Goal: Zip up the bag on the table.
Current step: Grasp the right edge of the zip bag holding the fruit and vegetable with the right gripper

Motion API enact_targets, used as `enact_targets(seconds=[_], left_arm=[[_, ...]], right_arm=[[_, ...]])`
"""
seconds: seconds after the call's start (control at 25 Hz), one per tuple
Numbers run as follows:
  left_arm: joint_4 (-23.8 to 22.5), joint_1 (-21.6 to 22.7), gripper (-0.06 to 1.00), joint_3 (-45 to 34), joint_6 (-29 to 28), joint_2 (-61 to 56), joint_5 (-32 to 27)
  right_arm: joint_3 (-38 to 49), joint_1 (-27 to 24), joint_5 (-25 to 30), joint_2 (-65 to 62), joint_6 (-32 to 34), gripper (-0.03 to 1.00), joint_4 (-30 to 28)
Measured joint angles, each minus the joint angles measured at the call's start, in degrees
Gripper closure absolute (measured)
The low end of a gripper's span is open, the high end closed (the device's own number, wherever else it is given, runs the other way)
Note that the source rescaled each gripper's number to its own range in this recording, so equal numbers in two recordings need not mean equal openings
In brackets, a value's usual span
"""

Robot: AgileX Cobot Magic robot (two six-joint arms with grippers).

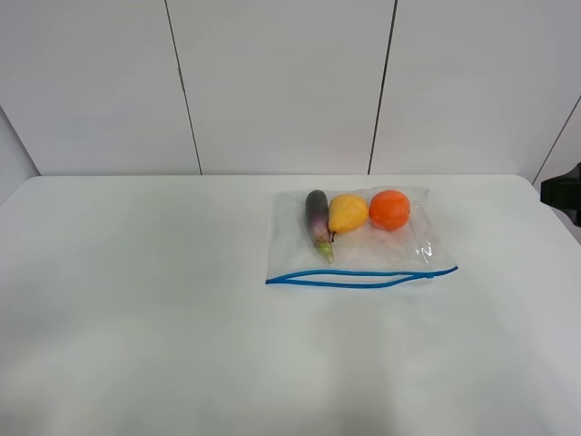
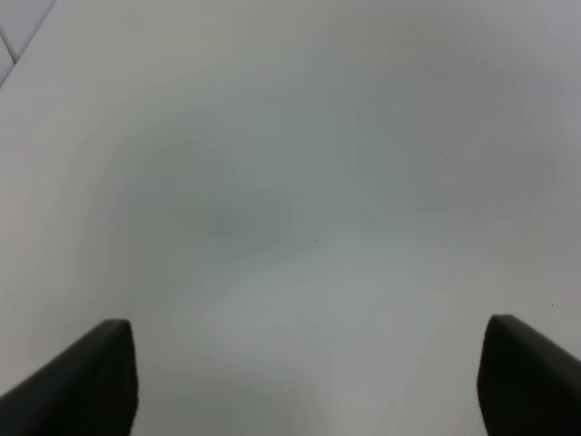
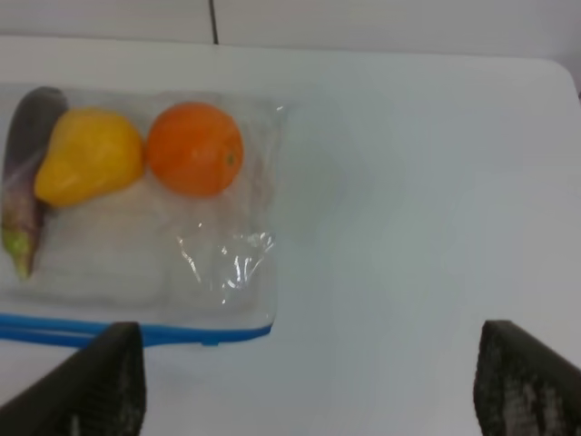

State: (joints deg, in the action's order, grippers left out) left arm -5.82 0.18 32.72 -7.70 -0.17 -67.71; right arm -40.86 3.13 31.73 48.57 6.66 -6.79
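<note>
The bag (image 1: 359,245) lies flat on the table (image 1: 145,300), right of the middle. Through its clear plastic show a purple eggplant (image 1: 318,218), a yellow pear (image 1: 348,213) and an orange (image 1: 389,210) in a row along its far side. Its blue zipper strip (image 1: 359,278) runs along the near edge, and the two blue lines part slightly in the middle. My right gripper (image 3: 309,381) is open above the table, with the bag's (image 3: 136,209) near right corner and the strip's end (image 3: 209,334) in view between its fingers. My left gripper (image 2: 309,381) is open over bare tabletop.
A dark piece of the right arm (image 1: 565,193) shows at the right edge of the high view. Grey wall panels (image 1: 281,82) stand behind the table's far edge. White tabletop stretches left of the bag and in front of it.
</note>
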Motion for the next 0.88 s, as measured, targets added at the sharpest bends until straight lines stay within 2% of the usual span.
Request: enact_targets(seconds=[0.16,0.48,0.68,0.88], left_arm=[[0.0,0.0,-0.06,0.0,0.0,0.0,0.0],[0.0,0.0,-0.06,0.0,0.0,0.0,0.0],[0.0,0.0,-0.06,0.0,0.0,0.0,0.0],[0.0,0.0,-0.06,0.0,0.0,0.0,0.0]], right_arm=[[-0.2,0.0,-3.8,5.4,1.3,0.14,-0.7],[-0.2,-0.5,-7.2,15.4,2.8,0.14,-2.0],[-0.2,-6.5,-8.7,23.0,3.1,0.14,-1.8],[-0.3,-9.5,-9.6,28.9,2.8,0.14,2.9]])
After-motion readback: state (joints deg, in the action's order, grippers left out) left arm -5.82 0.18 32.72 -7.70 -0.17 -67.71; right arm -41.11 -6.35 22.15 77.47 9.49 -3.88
